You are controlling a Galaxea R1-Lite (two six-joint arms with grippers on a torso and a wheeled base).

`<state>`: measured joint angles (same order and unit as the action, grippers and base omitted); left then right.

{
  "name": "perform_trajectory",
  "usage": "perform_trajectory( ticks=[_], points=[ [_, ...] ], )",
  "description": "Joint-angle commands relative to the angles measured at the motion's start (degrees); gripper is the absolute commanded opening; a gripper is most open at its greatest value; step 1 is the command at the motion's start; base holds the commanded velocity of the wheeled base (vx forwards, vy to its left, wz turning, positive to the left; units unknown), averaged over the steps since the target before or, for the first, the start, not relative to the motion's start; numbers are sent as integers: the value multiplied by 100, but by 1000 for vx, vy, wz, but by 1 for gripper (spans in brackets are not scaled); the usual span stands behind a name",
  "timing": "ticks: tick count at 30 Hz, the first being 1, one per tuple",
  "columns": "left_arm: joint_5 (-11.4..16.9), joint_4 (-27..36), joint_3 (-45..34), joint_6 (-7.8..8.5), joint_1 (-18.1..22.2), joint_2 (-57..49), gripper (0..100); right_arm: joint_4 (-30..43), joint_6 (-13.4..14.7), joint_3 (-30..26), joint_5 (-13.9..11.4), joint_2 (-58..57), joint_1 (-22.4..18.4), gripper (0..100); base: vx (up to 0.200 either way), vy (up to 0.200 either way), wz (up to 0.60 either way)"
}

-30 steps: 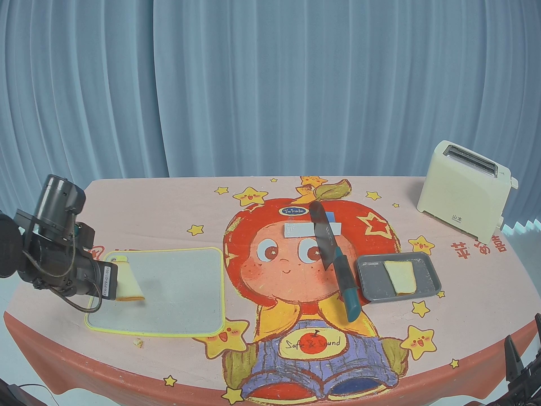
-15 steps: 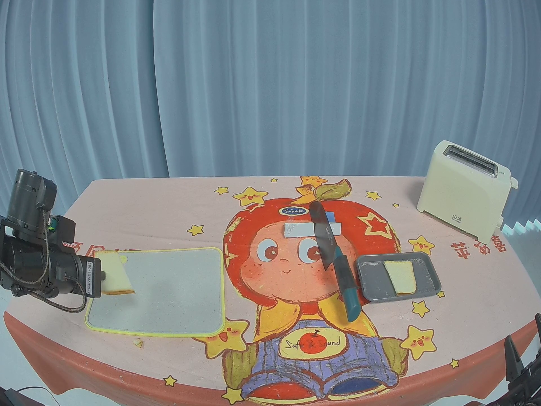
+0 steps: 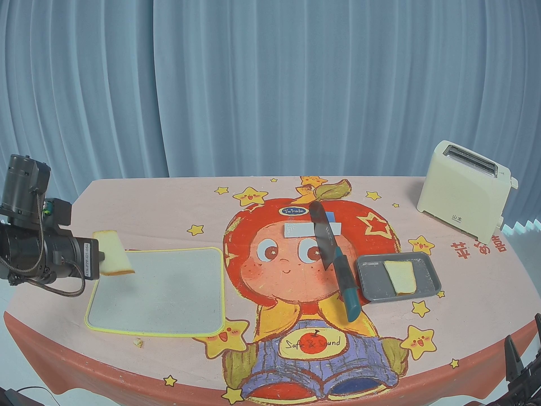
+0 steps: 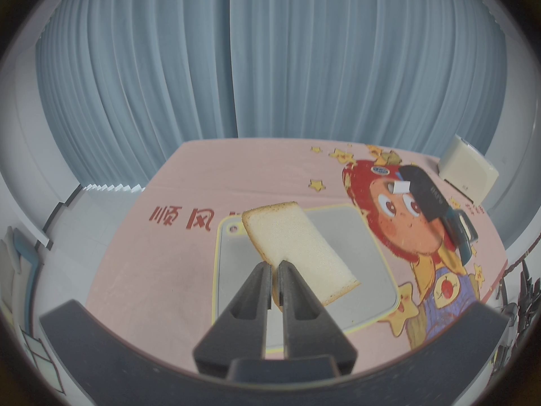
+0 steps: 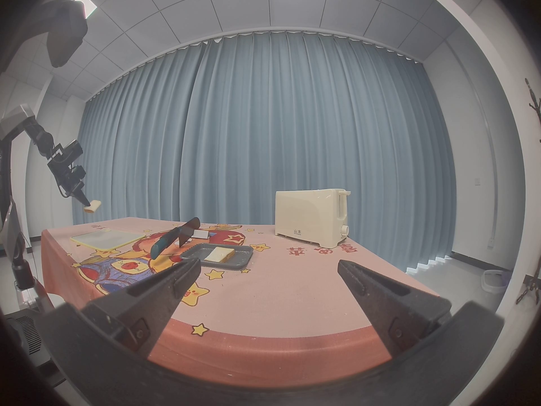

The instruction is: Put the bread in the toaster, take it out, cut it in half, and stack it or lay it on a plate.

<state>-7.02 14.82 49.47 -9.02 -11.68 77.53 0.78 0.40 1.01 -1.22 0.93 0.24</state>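
Note:
A toasted half slice of bread [image 3: 112, 252] [image 4: 297, 252] [image 5: 92, 206] hangs in the air over the far left corner of the cutting board [image 3: 160, 291] [image 4: 360, 255], with my left gripper [image 3: 97, 259] [image 4: 272, 274] shut on its edge. A second half slice [image 3: 400, 276] [image 5: 220, 254] lies on the grey plate [image 3: 372, 280] [image 5: 239, 259] at the right. The cream toaster [image 3: 464, 189] [image 5: 311, 216] stands at the far right, its slots looking empty. My right gripper [image 5: 267, 288] is open, low beyond the table's near right edge.
A dark knife with a teal handle [image 3: 335, 257] [image 4: 445, 212] [image 5: 174, 237] lies in the middle of the table, between board and plate. A crumb [image 3: 137, 343] sits by the board's near edge. A blue curtain closes the back.
My left gripper has lifted the half slice off the board and drawn it up. Everything else on the table is where it was.

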Motion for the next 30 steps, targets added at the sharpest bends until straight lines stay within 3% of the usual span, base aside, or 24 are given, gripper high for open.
perform_trajectory(
  ticks=[1, 7, 19, 26, 30],
  points=[
    [-1, -94, 72, -3, 16, -10, 0, 1, -5, -84, -1, -93, 2, 100, 0, 0, 0],
    [-19, -164, 318, -117, 16, 34, 0, 1, -5, -84, -1, -93, 2, 100, 0, 0, 0],
    [34, -243, 326, -117, 8, 16, 0, 1, 4, -84, -10, -93, 2, 100, -200, 0, 0],
    [-10, -753, 379, -126, 16, 25, 0, 1, -5, -84, -1, -93, 2, 100, 0, 0, 0],
    [43, -718, 344, -135, 8, 16, 0, 1, -5, -84, -1, -93, 2, 100, 0, 0, 0]
  ],
)
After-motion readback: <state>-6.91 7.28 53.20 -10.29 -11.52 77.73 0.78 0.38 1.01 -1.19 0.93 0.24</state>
